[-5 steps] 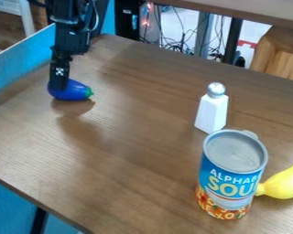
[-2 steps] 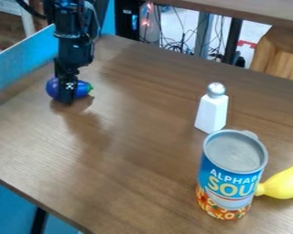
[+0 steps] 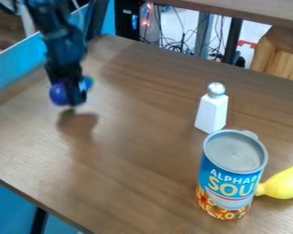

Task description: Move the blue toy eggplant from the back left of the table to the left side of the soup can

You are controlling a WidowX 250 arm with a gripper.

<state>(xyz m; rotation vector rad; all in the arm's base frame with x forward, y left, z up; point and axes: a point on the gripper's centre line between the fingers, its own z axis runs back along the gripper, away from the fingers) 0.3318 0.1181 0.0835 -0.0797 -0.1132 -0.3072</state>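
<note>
On a brown desk (image 3: 137,160), a white shaker (image 3: 211,112) is standing upright right of centre, and nearer, to its lower right, a soup can (image 3: 233,176) is standing upright. A yellow toy (image 3: 286,182) is lying just beside the can at the right edge, its narrow end pointing toward the can and partly hidden behind it. These are all sitting well apart from the gripper (image 3: 69,100), which is hanging over the far left part, while a blue panel (image 3: 20,68) is closing off the left side. Beyond the far edge, tangled cables (image 3: 179,45) are trailing near a wooden piece (image 3: 282,57). The gripper is clasping a blue toy eggplant (image 3: 58,94) across its middle, its fingers parted by the toy's width; the exact gap is hidden. Compared with the earlier frame, the arm is slanting more, and the eggplant is rising off the desk, its shadow now separating below it and its green end tipping upward. The shaker, can and yellow toy are keeping their places. The eggplant is looking smooth and rounded, the shaker is showing flat tapering sides under a domed silvery cap, the can is cylindrical with a grey rimmed lid, and the desk is showing fine wood grain.
</note>
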